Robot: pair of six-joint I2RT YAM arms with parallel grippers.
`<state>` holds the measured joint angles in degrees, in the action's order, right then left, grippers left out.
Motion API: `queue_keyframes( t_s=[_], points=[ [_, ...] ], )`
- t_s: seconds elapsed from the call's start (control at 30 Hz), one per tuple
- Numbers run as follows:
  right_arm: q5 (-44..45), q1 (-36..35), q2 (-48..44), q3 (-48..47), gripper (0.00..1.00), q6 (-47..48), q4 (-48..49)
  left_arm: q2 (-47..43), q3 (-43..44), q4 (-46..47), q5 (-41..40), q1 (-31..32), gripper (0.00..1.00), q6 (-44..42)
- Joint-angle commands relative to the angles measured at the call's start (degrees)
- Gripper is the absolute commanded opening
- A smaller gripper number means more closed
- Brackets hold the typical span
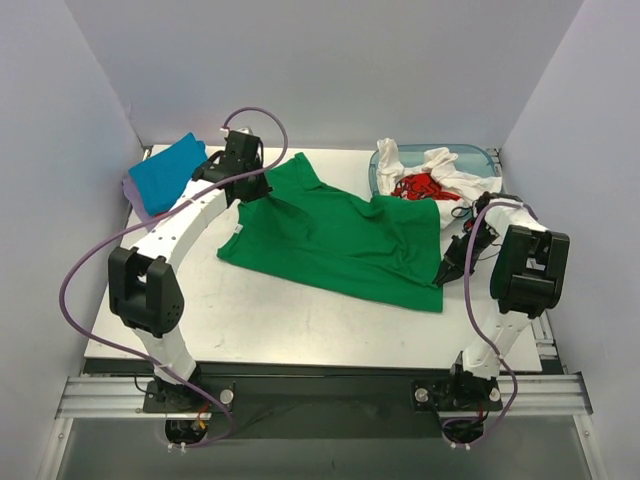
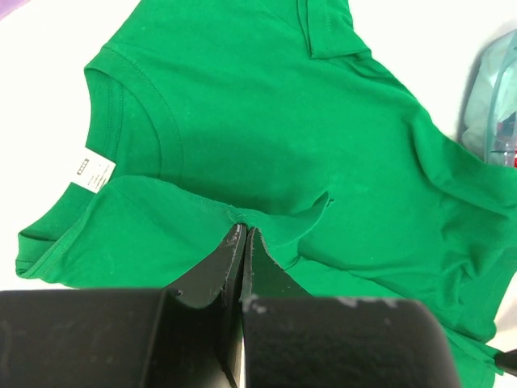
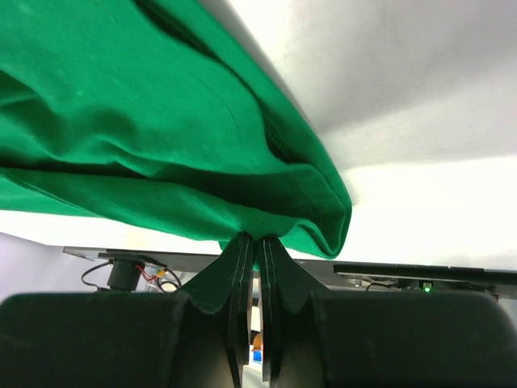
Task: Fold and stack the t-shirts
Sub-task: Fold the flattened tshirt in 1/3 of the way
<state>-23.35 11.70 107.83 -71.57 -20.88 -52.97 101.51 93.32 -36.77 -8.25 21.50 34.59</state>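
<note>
A bright green t-shirt (image 1: 340,235) lies spread across the middle of the table, lifted at two ends. My left gripper (image 1: 251,194) is shut on its shoulder beside the collar; the left wrist view shows the fingertips (image 2: 245,229) pinching green cloth (image 2: 266,121) near the white neck label (image 2: 93,171). My right gripper (image 1: 445,272) is shut on the shirt's right hem edge; in the right wrist view (image 3: 257,239) the cloth (image 3: 161,121) hangs from the jaws. A folded blue shirt (image 1: 165,172) lies on a lavender one (image 1: 131,192) at the back left.
A translucent blue tub (image 1: 480,158) at the back right holds crumpled white (image 1: 440,165) and red (image 1: 418,186) shirts. The tub's edge (image 2: 489,97) shows in the left wrist view. Grey walls enclose the table on three sides.
</note>
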Motion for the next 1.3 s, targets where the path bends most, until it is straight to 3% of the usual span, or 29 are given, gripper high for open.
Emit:
queue_keyframes(
  t_s=[0.0, 0.13, 0.17, 0.2, 0.23, 0.27, 0.37, 0.53, 0.8, 1.0, 1.27],
  points=[
    [1.29, 0.6, 1.59, -2.87, 0.0, 0.58, -3.02, 1.48, 2.56, 2.85, 1.13, -0.49, 0.0, 0.83],
    [1.73, 0.78, 2.82, -4.45, 0.0, 0.41, -3.02, 4.3, 4.85, 3.37, 1.31, -1.02, 0.0, 0.74],
    [1.91, 0.78, 3.08, -4.63, 0.08, 0.32, -2.93, 5.0, 5.29, 3.81, 1.39, -1.1, 0.01, 0.48],
    [2.0, 0.86, 3.43, -4.98, 0.15, 0.23, -2.84, 6.23, 5.64, 4.42, 1.66, -1.37, 0.1, 0.31],
    [2.26, 1.04, 3.35, -5.77, 0.22, -0.12, -2.67, 6.94, 6.95, 4.95, 1.83, -1.54, 0.35, 0.3],
    [2.61, 1.13, 3.44, -6.21, 0.33, -0.21, -2.66, 7.73, 7.83, 5.04, 2.1, -1.72, 0.44, 0.22],
    [4.45, 1.22, 0.82, -7.44, 0.46, -1.26, -2.05, 10.1, 10.74, 4.69, 2.62, -2.16, 0.58, 0.3],
    [7.27, 1.22, -5.16, -7.62, 0.53, -2.32, 0.23, 9.32, 7.68, 6.09, 3.5, -2.34, 0.63, 0.22],
    [3.06, -4.57, -15.19, -2.44, 0.53, 0.14, 6.29, 3.87, -9.79, 12.33, 7.72, -4.44, 0.66, 2.23],
    [-0.11, -10.99, -12.74, 1.6, 0.53, -1.61, 10.86, 2.81, -18.6, 19.01, 10.97, -6.37, 0.67, 3.29],
    [0.85, -12.76, -4.66, 5.56, 0.52, -2.68, 15.09, 3.08, -28.35, 23.41, 12.21, -7.96, 0.67, 4.35]
  ],
)
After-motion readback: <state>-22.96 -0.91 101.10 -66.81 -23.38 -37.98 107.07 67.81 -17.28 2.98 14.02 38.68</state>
